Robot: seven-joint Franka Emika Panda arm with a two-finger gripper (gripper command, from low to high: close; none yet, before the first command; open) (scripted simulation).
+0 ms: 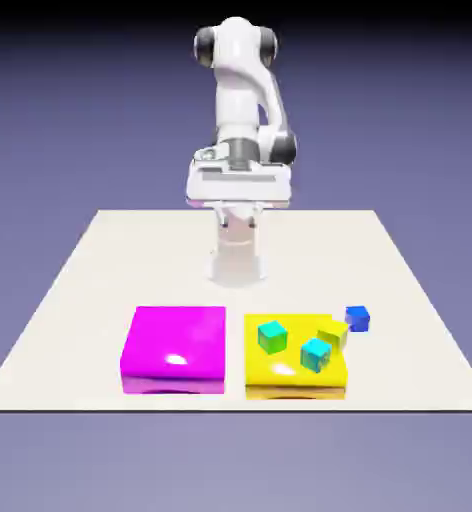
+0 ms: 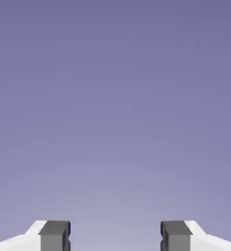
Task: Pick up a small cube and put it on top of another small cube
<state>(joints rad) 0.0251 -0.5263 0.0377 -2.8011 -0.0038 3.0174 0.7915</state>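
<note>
The gripper (image 2: 115, 236) is open, with a wide gap between its two grey fingertips (image 2: 55, 235) and nothing in it. The hand view shows only the plain blue-violet backdrop. In the exterior view, a pink pad (image 1: 175, 345) lies far from the gripper, low on the table (image 1: 80, 290). Next to it is a yellow pad (image 1: 280, 372) with two teal-topped cubes (image 1: 272, 336) and a yellow-green cube (image 1: 333, 336) on it. The small dark blue cube (image 1: 357, 318) sits just beside the yellow pad's far right corner, well apart from the gripper.

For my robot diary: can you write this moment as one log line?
phase: start | gripper: jaws open, empty | dark blue cube: on table, beside yellow pad
</note>
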